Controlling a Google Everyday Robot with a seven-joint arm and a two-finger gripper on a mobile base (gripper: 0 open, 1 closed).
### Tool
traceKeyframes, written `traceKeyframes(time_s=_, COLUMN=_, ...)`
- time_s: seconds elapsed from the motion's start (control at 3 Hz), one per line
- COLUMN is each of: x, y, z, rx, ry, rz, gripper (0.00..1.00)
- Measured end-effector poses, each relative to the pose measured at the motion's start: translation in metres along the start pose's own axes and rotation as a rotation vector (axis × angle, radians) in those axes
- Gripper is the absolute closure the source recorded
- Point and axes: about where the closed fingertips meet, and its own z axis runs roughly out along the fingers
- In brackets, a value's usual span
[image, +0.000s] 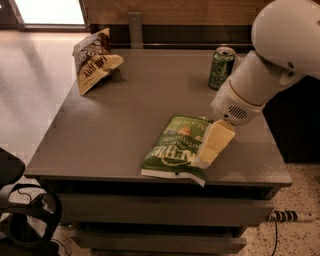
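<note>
A green chip bag (176, 147) lies flat near the front edge of the grey table (125, 120). My gripper (206, 156) hangs from the white arm at the right and reaches down onto the bag's right side, its pale fingers (215, 142) touching or just over the bag. A green soda can (221, 67) stands upright at the back right, behind the arm. A yellow and brown chip bag (95, 60) stands at the back left corner.
The table's front edge drops to drawers below. A dark cabinet stands to the right of the table. A dark wheeled object (20, 210) and cables sit on the floor at the lower left. A wooden wall runs along the back.
</note>
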Motion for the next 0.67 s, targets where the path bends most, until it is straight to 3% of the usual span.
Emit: traceKeyframes(time_s=0.67, x=-0.0027, y=0.0035, z=-0.0010, rx=0.006, ry=0.023, rz=-0.010, gripper=0.00)
